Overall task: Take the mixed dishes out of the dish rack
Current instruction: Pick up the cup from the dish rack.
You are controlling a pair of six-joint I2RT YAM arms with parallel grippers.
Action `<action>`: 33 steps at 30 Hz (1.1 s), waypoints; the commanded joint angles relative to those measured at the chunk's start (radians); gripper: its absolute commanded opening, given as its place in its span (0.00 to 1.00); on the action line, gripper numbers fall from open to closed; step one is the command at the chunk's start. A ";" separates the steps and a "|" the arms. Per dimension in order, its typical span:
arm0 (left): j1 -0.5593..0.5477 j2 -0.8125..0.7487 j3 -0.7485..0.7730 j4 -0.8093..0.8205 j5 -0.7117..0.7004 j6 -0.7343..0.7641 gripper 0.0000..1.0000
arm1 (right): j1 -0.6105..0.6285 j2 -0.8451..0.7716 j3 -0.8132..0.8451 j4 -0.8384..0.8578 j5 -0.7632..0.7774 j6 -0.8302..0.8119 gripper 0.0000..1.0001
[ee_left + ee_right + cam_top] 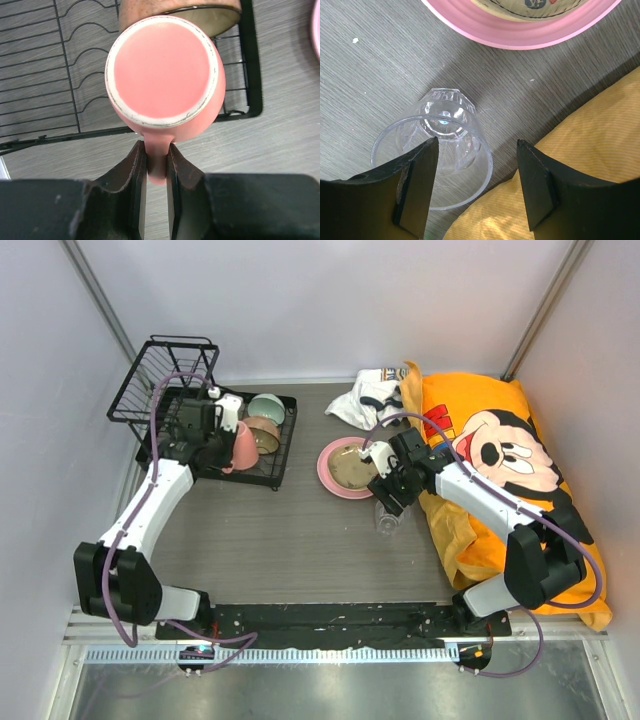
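**Top external view.** The left gripper (228, 443) carries a pink glazed mug (244, 447) over the flat lower tray of the black wire dish rack (160, 380). A mint-green bowl sits near it in the tray. The right gripper (390, 495) hangs above a clear ribbed glass cup (387, 521) on the grey wood-grain table (300, 550). The cup is near a large pink plate (335, 480), which bears a tan shallow dish (352, 470).

**Left wrist view.** The jaws are clenched on the mug's handle (157, 152), and the mug's base faces the lens. The mug is judged stiff, fairly heavy and breakable. Held by the handle alone, its body may swing, so a slow carry suits it.

**Right wrist view.** The jaws are released and wide, grasping nothing. The cup sits towards one finger (417, 185), off-centre. It is judged light, slick and fragile. It is best pinched gently across its wall near the rim.
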 commanded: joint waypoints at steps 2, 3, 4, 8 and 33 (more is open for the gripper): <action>0.005 -0.105 0.059 0.038 0.092 -0.046 0.00 | 0.003 -0.043 0.024 0.045 -0.011 -0.007 0.68; 0.007 -0.108 0.065 0.029 0.131 -0.057 0.00 | 0.005 -0.051 0.031 0.049 -0.014 -0.007 0.68; 0.007 -0.111 0.076 0.026 0.155 -0.078 0.00 | 0.003 -0.060 0.037 0.066 -0.021 -0.010 0.68; 0.008 -0.131 0.085 0.035 0.305 -0.143 0.00 | 0.003 -0.126 0.055 0.149 -0.058 0.003 0.68; 0.010 -0.004 0.070 0.685 0.969 -0.991 0.00 | 0.005 -0.385 -0.115 0.835 -0.239 0.278 0.84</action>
